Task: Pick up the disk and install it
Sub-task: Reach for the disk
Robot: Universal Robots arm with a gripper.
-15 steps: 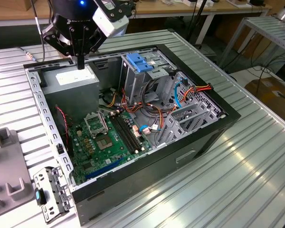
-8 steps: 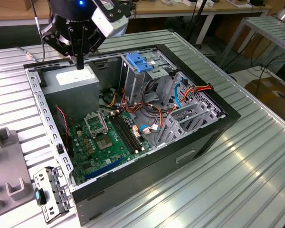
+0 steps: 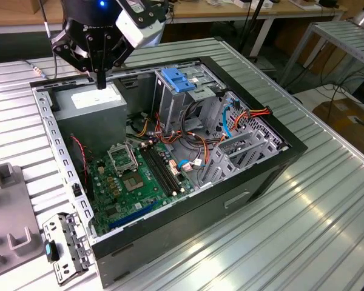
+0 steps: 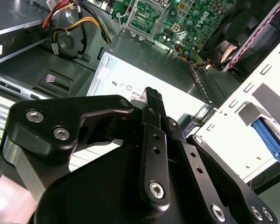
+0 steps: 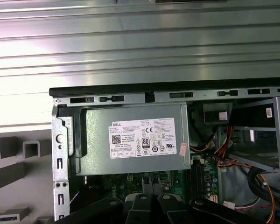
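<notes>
Your gripper (image 3: pixel 101 82) hangs with its fingers pinched together on nothing, just above the power supply (image 3: pixel 92 102) at the far corner of the case. The disk (image 3: pixel 178 79), by my judgement the blue-railed piece in the grey holder outside the case, lies to the second wrist view's right of the fingers, well apart. Its label is hidden, so you cannot tell its long axis or heading.

Bright room light glares white off the ribbed table (image 5: pixel 130 46) in my first wrist view; the case's (image 3: pixel 170 237) inside sits shadowed.
</notes>
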